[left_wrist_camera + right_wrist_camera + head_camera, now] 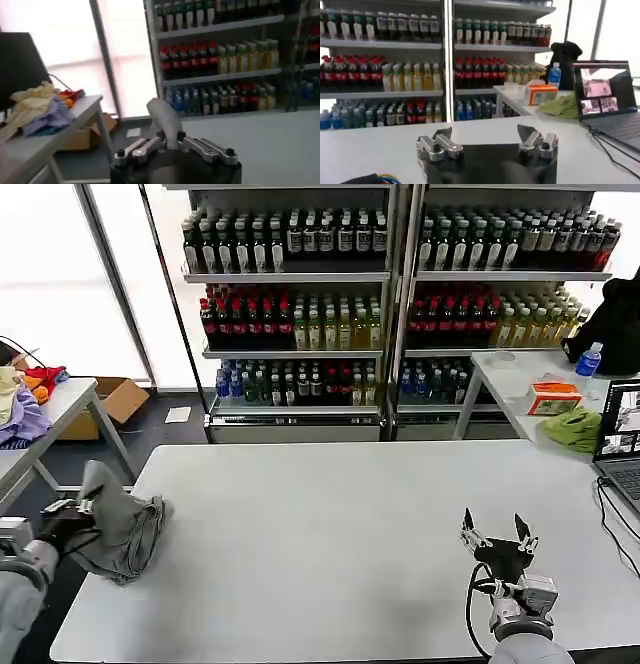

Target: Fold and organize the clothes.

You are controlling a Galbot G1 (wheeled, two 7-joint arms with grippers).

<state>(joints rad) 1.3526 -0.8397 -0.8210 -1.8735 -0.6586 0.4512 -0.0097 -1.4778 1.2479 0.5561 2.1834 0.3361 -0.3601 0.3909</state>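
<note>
No legible text or labels.

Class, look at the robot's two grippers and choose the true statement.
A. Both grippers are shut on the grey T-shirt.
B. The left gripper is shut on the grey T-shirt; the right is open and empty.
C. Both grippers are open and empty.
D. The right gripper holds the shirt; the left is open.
B: the left gripper pinches the bunched grey T-shirt at the table's left edge, while the right gripper hovers over the table with fingers spread, holding nothing.

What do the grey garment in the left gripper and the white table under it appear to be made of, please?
The grey T-shirt, pinched by the left gripper, looks like soft matte knit, probably cotton: it droops in loose folds. The table looks like a hard, smooth white top, perhaps laminate, with a faint sheen.
</note>
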